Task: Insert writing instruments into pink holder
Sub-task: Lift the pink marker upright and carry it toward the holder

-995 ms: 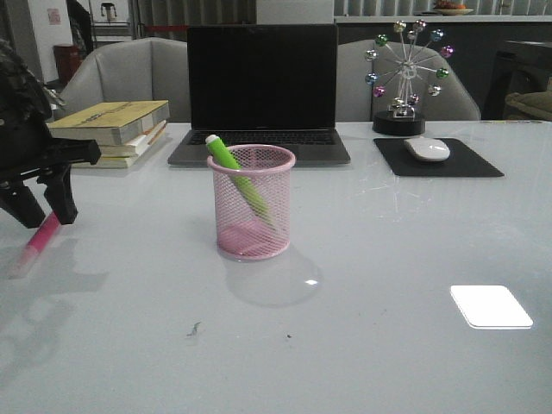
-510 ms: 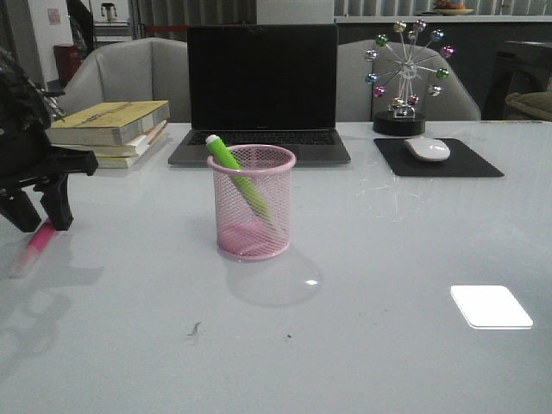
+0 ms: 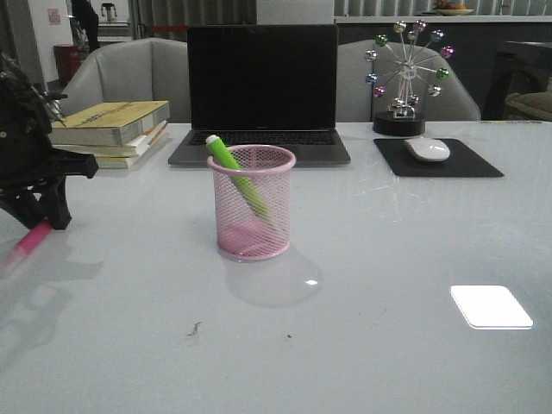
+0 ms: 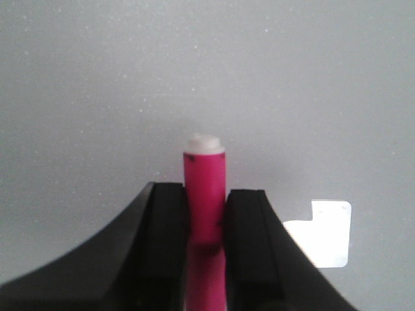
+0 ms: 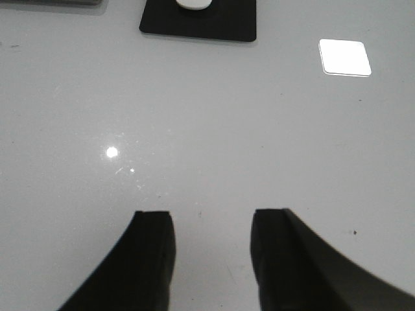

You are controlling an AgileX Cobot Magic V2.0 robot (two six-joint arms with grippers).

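Item: pink marker (image 4: pixel 204 184), second of two, at pickup.

Left gripper (image 4: pixel 205 249) pinches the barrel between both fingers, whitish end pointing away (a mid-barrel hold likely suits tipping it upright); it lies at the table's (image 3: pixel 388 259) far left edge. Green marker (image 3: pixel 235 177) already leans inside the pink holder (image 3: pixel 252 205), mid-table. Right gripper (image 5: pixel 213 259) spread, holding nothing.

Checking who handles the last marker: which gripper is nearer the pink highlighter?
Left. The left gripper has its fingers on both sides of the pink highlighter at the table's left edge. The right gripper hangs open over bare table, with no highlighter in its view.
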